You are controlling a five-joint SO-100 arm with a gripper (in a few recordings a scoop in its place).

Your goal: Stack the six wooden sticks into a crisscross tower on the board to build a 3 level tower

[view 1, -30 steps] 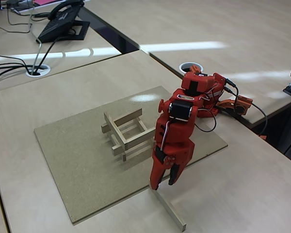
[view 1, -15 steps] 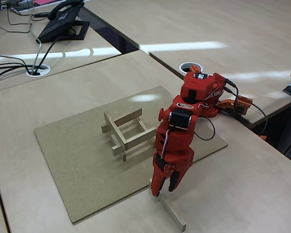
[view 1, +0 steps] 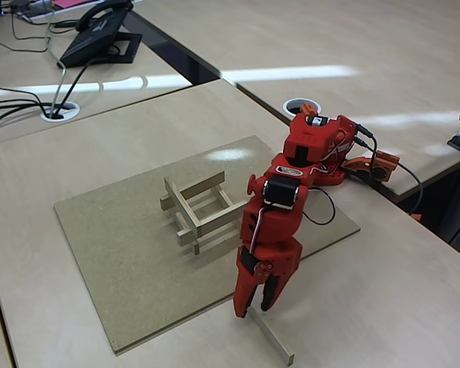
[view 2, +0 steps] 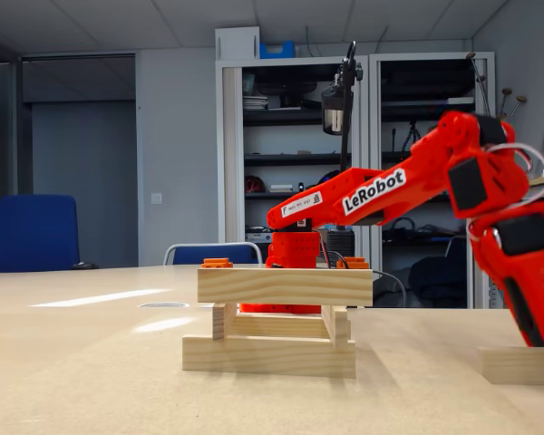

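Fixed views: gripper (view 1: pixel 251 305) has dropped lower beside tower (view 1: pixel 198 207), jaws now straddling near end of last stick (view 1: pixel 271 336) lying off board (view 1: pixel 107 253); not clamped yet. Five sticks stacked; pickup imminent.

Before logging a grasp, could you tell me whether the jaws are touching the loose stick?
Cannot tell: in a fixed view the gripper reaches down to the loose stick's end, hiding any contact.

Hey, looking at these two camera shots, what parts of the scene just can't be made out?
- Claw tips: cut off by the right edge in the low fixed view, so its grip on the loose stick is unclear.
- Tower: its front sticks hide the ones behind.
- Loose stick's length: foreshortened and cut by the edge.
- Shelf contents: too small and dim.
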